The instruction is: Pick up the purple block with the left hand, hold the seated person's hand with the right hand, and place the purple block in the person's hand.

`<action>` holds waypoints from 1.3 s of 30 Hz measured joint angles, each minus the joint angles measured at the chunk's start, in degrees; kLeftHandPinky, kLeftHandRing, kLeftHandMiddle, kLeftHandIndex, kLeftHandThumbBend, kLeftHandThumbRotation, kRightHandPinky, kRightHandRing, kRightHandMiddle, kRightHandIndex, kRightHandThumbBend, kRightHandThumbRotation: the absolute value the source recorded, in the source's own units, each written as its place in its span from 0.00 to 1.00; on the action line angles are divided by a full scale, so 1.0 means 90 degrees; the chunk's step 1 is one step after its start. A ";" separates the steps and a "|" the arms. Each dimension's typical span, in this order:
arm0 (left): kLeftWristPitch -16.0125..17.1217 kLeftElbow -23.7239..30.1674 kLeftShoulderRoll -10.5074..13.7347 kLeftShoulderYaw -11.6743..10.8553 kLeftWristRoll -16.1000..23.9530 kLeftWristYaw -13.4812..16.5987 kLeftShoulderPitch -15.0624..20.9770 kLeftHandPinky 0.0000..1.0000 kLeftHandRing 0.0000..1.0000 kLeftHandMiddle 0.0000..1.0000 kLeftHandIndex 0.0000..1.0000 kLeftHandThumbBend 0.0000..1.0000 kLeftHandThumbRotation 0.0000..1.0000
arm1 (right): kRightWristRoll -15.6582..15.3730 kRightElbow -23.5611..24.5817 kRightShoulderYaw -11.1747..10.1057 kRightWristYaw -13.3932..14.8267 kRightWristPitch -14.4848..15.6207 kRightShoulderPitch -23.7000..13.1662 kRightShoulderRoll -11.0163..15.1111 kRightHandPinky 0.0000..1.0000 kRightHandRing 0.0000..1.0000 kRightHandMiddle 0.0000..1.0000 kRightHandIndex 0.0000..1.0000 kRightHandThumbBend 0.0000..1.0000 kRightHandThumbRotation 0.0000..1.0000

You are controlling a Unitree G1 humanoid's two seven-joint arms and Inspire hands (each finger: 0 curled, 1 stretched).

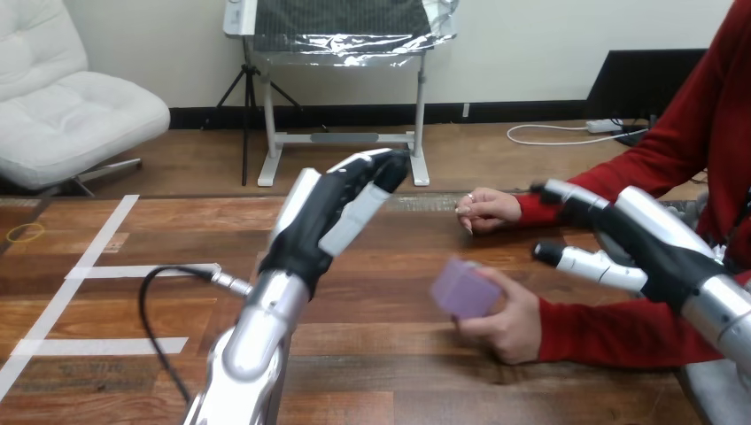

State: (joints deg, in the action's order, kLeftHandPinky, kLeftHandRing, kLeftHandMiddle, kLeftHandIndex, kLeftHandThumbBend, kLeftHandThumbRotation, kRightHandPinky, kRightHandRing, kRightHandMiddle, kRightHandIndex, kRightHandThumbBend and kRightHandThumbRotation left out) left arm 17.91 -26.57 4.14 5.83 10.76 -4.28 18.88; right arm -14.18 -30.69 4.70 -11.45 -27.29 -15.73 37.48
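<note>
The purple block [463,289] lies in the person's hand [511,319] at the view's right, just above the wooden table [372,354], with their fingers round its near side. My left hand [329,217] is raised to the left of the block, apart from it, fingers nearly straight and open, holding nothing. My right hand [651,248] hovers at the right above the person's red-sleeved forearm [620,329], its fingers and thumb stretched out towards the left and not curled round anything. The person's other hand [487,211] rests farther back on the table.
White tape lines [97,270] mark the table's left part. A black cable [152,297] loops beside my left forearm. A small yellow ring mark [25,232] sits near the left edge.
</note>
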 measured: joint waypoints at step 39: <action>0.0810 0.3390 0.0366 -0.0287 -0.1314 -0.0414 -0.2975 0.64 0.72 0.74 0.74 0.74 0.84 | 0.1995 0.1947 -0.0293 0.0005 -0.1068 0.2105 -0.1699 0.99 0.98 0.97 0.95 0.90 1.00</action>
State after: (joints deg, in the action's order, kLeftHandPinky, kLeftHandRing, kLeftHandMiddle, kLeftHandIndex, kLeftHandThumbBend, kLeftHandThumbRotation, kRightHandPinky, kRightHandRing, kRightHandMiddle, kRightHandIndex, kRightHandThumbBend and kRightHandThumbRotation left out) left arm 25.20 3.94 7.44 3.25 -1.07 -8.01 -7.89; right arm 3.77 -13.16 2.06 -11.41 -36.90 3.22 22.19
